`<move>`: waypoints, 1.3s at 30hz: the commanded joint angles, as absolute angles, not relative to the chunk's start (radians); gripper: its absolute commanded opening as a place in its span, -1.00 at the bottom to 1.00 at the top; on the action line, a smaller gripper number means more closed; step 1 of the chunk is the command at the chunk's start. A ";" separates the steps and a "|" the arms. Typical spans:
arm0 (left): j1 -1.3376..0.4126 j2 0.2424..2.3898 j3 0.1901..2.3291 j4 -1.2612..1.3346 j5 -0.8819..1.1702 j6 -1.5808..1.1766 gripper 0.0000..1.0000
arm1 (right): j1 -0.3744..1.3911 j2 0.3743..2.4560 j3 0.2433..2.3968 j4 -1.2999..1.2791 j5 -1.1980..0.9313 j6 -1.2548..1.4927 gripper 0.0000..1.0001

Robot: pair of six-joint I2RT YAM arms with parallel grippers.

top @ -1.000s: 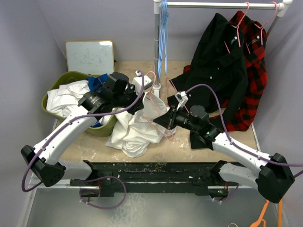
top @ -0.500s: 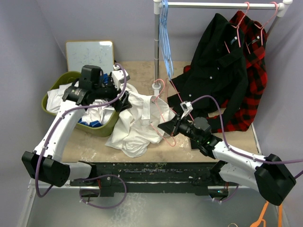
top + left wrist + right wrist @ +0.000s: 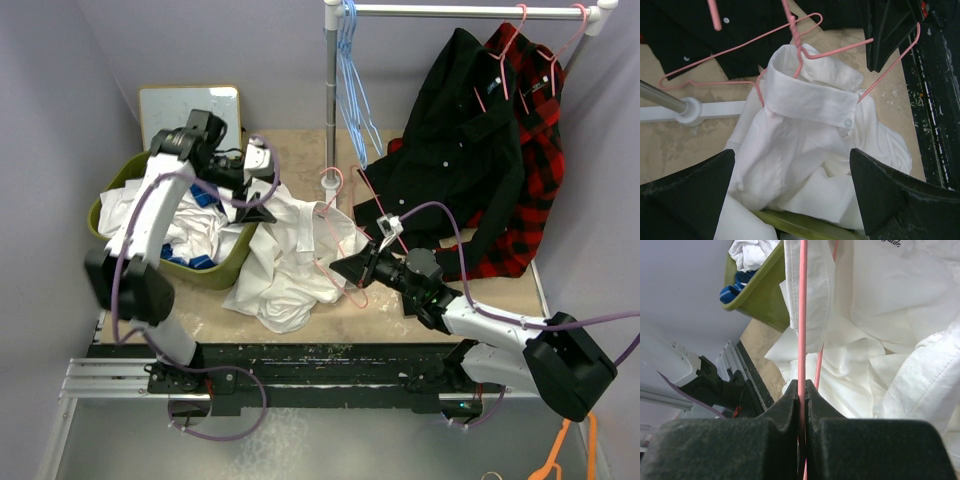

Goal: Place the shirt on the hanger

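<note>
The white shirt (image 3: 292, 262) lies crumpled on the table against the bin, its collar (image 3: 810, 102) raised around the neck of the pink hanger (image 3: 338, 222). One hanger shoulder goes inside the collar. My right gripper (image 3: 348, 268) is shut on the hanger's lower wire (image 3: 802, 315), which runs straight up between the fingers, with the shirt (image 3: 880, 315) just behind it. My left gripper (image 3: 262, 192) hangs open over the bin's edge, above the shirt (image 3: 790, 145) and apart from it, with nothing between its fingers (image 3: 890, 195).
A green bin (image 3: 225, 270) of clothes stands at the left, with a whiteboard (image 3: 190, 118) behind it. The rack pole (image 3: 333, 100) carries blue hangers (image 3: 350, 90); its base (image 3: 692, 107) sits beside the shirt. A black shirt (image 3: 470, 130) and a plaid shirt (image 3: 540, 150) hang at the right.
My left gripper has let go of the shirt, opened wide and drawn back a little to the left over the bin's edge. The right gripper kept its hold on the hanger and sank slightly nearer.
</note>
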State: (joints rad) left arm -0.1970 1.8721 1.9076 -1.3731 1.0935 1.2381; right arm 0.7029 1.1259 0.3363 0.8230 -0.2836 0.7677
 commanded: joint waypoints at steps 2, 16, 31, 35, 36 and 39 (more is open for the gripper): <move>-0.251 1.893 1.990 -1.548 1.149 1.412 0.98 | 0.709 1.119 0.346 0.918 -0.328 0.735 -1.00; -0.324 1.959 2.005 -1.548 1.135 1.451 0.65 | 0.711 1.151 0.367 0.903 -0.359 0.703 -1.00; -0.329 2.113 2.124 -1.548 1.155 1.380 0.50 | 0.712 1.137 0.366 0.899 -0.370 0.678 -1.00; -0.336 2.101 2.101 -1.548 1.191 1.370 0.18 | 0.712 1.128 0.359 0.907 -0.354 0.678 -1.00; -0.341 2.094 2.089 -1.548 1.205 1.372 0.13 | 0.710 1.124 0.358 0.911 -0.347 0.677 -1.00; -0.358 2.053 2.032 -1.548 1.247 1.381 0.05 | 0.710 1.103 0.353 0.915 -0.320 0.676 -1.00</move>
